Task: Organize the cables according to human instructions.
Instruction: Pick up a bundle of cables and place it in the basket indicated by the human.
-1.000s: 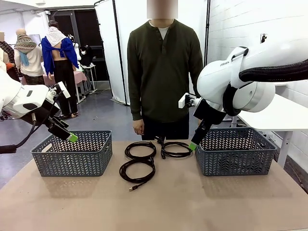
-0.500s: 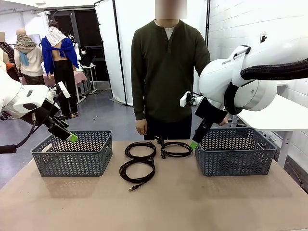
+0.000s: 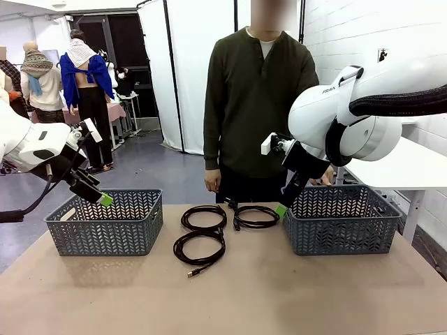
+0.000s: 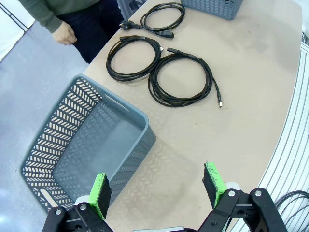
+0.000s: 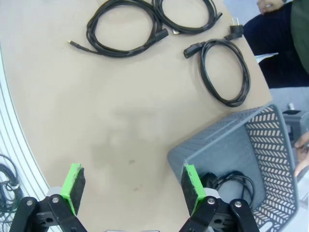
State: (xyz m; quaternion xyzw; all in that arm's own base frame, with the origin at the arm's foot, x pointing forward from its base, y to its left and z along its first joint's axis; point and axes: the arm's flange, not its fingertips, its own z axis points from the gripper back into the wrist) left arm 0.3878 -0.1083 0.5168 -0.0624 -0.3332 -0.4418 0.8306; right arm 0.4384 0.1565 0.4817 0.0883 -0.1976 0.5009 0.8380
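Where the brown bench [image 3: 293,293] reaches its far edge, the person [image 3: 258,105] stands in a dark olive top. A grey left basket [image 3: 105,230] and a matching right basket [image 3: 342,227] sit at either end. Three thin black cables [image 3: 209,232] lie between them in flat round coils, plugs loose; a fourth cable [image 5: 219,179] lies coiled inside the right basket. The left gripper [image 3: 105,199] and right gripper [image 3: 281,209] hang spread wide, empty.
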